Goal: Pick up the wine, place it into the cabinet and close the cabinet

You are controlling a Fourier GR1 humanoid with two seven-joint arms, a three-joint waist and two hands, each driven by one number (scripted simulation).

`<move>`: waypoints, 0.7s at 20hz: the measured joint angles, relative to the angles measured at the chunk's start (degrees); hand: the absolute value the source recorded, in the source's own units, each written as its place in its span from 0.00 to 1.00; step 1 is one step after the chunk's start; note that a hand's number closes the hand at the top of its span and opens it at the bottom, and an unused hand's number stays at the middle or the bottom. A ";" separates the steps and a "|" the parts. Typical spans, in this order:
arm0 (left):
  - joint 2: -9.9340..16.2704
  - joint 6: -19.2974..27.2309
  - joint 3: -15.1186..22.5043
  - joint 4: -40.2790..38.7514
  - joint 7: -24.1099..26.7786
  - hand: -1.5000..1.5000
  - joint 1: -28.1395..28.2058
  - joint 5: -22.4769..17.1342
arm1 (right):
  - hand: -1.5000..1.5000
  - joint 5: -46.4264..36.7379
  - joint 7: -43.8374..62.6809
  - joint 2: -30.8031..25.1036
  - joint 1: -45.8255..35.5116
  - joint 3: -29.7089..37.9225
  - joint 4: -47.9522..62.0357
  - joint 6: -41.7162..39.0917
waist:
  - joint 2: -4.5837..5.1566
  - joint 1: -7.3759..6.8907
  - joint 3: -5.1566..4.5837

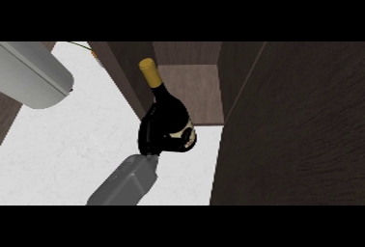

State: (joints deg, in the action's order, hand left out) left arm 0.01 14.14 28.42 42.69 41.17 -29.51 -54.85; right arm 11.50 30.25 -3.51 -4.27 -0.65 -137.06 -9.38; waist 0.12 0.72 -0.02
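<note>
Left hand (158,140) grips the wine bottle (165,103) around its lower body — your view shows the bottle tilted, gold-capped neck toward the open cabinet (192,91), above the white counter (71,144).

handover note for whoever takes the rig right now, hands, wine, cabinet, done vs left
Left hand: curled round the wine bottle, holding it in front of the open cabinet, yellow-capped neck pointing into the opening.
Right hand: not in view.
Cabinet door: swung open, at the right.
Done: bottle picked up and brought to the cabinet.
Left: set the bottle on the cabinet floor, let go, pull the hand out, close the door.
</note>
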 measured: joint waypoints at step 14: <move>-0.03 1.43 -2.40 -11.28 -0.12 1.00 -13.37 -7.77 | 0.00 -0.58 -2.04 0.68 1.13 -1.51 0.16 -0.13 | 0.20 0.67 -0.04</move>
State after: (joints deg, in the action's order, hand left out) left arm -0.02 15.57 26.02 31.41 41.05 -42.87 -62.61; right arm 10.92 28.21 -2.84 -3.14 -2.16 -136.90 -9.51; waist 0.32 1.38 -0.06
